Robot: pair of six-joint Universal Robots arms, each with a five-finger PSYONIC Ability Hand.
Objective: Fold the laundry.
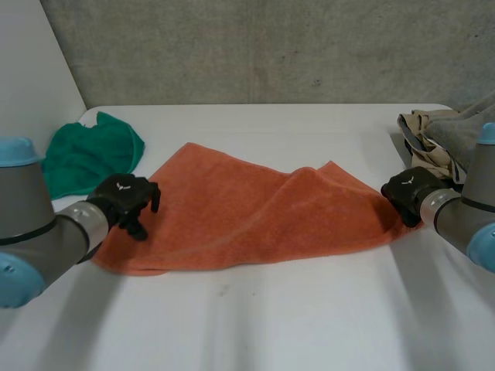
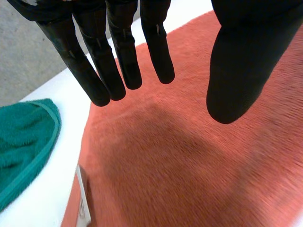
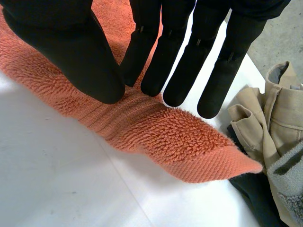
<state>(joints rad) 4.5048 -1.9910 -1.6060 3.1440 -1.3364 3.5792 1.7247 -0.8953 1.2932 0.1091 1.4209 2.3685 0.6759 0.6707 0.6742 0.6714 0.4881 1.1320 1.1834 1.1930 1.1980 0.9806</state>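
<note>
An orange towel (image 1: pixel 255 209) lies spread on the white table (image 1: pixel 271 325), with a raised fold running across its middle. My left hand (image 1: pixel 124 197) hovers over the towel's left end, near the corner. Its fingers (image 2: pixel 118 61) are straight and apart from the thumb, above the orange towel (image 2: pixel 189 165) and holding nothing. My right hand (image 1: pixel 410 189) is at the towel's right end. There its thumb (image 3: pixel 71 47) and straight fingers pinch the orange towel (image 3: pixel 180 137) a little in from the corner, which pokes out past the fingertips.
A green cloth (image 1: pixel 85 154) lies crumpled at the table's left, close beside the towel's edge, and the green cloth (image 2: pixel 23 142) sits off to the side of my left hand. A pile of beige and grey clothes (image 1: pixel 441 139) sits at the right edge, right next to the towel's corner (image 3: pixel 274 118).
</note>
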